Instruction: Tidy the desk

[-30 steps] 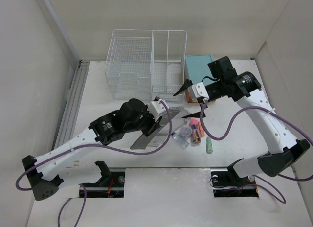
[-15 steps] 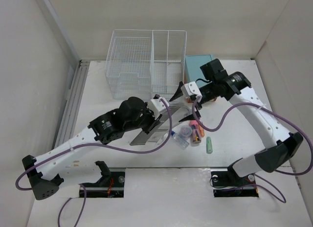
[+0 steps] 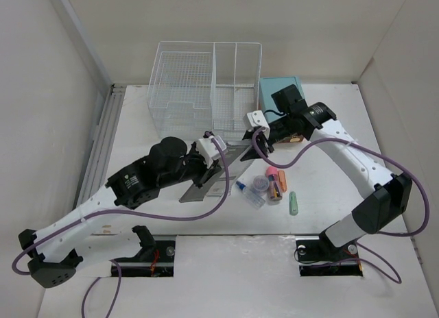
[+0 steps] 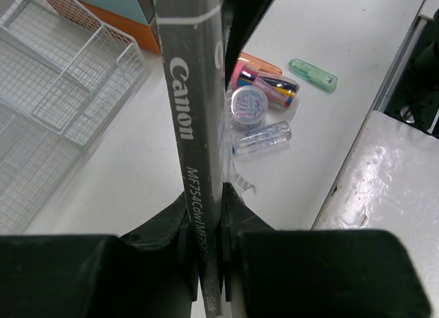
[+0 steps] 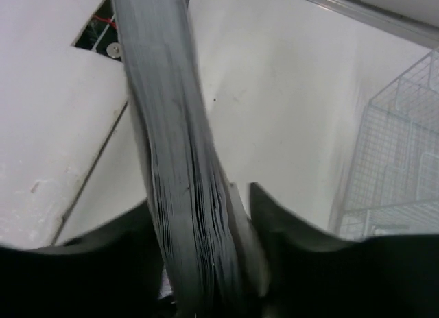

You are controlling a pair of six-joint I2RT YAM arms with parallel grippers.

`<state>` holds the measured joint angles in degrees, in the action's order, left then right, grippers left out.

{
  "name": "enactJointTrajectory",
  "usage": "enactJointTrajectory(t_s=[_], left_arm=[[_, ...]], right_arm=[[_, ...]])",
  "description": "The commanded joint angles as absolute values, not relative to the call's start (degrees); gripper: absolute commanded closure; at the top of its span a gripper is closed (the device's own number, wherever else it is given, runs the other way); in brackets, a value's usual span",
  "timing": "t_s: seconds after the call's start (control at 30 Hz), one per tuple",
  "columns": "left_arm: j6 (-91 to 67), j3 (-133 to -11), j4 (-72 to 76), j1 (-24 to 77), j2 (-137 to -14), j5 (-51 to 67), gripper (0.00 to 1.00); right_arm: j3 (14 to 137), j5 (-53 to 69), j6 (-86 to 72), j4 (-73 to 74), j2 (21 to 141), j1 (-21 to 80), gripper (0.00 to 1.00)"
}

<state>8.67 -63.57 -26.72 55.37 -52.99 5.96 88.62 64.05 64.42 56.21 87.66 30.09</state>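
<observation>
A grey Canon booklet (image 3: 202, 192) is held on edge above the white desk (image 3: 137, 153), in front of the basket. My left gripper (image 3: 214, 168) is shut on its near end; the spine runs up between the fingers (image 4: 188, 112). My right gripper (image 3: 255, 145) sits over the far end. The stack of pages (image 5: 171, 126) fills the space between its jaws, which are still closing. A wide stretch of desk shows by the right fingertip (image 5: 274, 208).
A white wire basket (image 3: 206, 85) stands at the back, with a teal box (image 3: 278, 92) to its right. Right of the booklet lie a clear tube (image 3: 250, 196), a round pot (image 3: 260, 184), coloured markers (image 3: 274, 181) and a green highlighter (image 3: 293, 203). A metal rail (image 3: 103, 140) lines the left edge.
The right arm swung left from the teal box to the booklet's far end and its jaws narrowed around it. The left arm drew back slightly, still holding the booklet.
</observation>
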Motion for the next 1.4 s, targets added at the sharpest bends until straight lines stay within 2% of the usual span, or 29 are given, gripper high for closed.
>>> enactJointTrajectory(t_s=[0.0, 0.03, 0.07, 0.1, 0.3, 0.33, 0.37, 0.4, 0.53, 0.57, 0.73, 0.9, 1.1, 1.37], left_arm=[[10.02, -68.2, -17.31, 55.28, -50.71, 6.59, 1.0], [10.02, -67.59, -16.62, 55.28, -50.71, 6.59, 1.0], [10.02, -66.72, -16.61, 55.28, -50.71, 6.59, 1.0], [10.02, -66.19, -15.22, 55.28, -50.71, 6.59, 1.0], [7.75, -64.08, -13.1, 55.28, -50.1, 1.24, 1.0], [6.86, -63.12, -12.57, 55.28, -49.14, -0.34, 0.93], [6.86, -62.41, -11.26, 55.28, -48.61, -1.4, 0.8], [5.9, -60.92, -10.47, 55.28, -47.99, -4.36, 0.45], [2.29, -58.45, -7.04, 55.28, -44.83, -13.08, 0.17], [1.76, -57.84, -7.03, 55.28, -43.69, -14.84, 0.14], [-0.43, -56.69, -2.55, 55.28, -39.82, -25.81, 0.06], [-0.44, -54.58, -1.14, 55.28, -37.35, -26.98, 0.01], [-2.64, -48.27, 1.32, 55.28, -34.28, -28.74, 0.01], [-3.16, -45.18, 2.99, 55.28, -33.66, -28.12, 0.01]], right_arm=[[87.89, 65.57, 63.37, 53.79, 86.22, 30.32, 0.6], [87.89, 66.26, 63.37, 53.79, 86.22, 30.32, 0.72], [87.89, 66.88, 63.37, 54.31, 86.22, 30.32, 0.95], [87.89, 66.88, 63.37, 54.32, 86.22, 30.32, 1.0], [91.31, 65.41, 61.0, 57.39, 85.17, 30.32, 1.0], [92.01, 64.52, 59.95, 57.39, 84.56, 29.71, 1.0], [93.59, 63.64, 57.24, 57.39, 84.55, 29.19, 1.0], [94.3, 60.85, 55.04, 56.78, 83.07, 28.57, 1.0], [94.92, 53.99, 44.32, 47.67, 79.11, 24.01, 1.0], [94.92, 52.75, 42.03, 46.42, 78.58, 23.12, 1.0], [94.84, 47.04, 35.43, 42.73, 75.16, 17.58, 1.0], [95.09, 31.4, 26.63, 30.43, 73.13, 17.58, 1.0], [102.3, 14.8, 17.32, 26.37, 78.21, 15.91, 1.0], [107.39, 12.49, 11.26, 27.07, 85.16, 15.91, 1.0]])
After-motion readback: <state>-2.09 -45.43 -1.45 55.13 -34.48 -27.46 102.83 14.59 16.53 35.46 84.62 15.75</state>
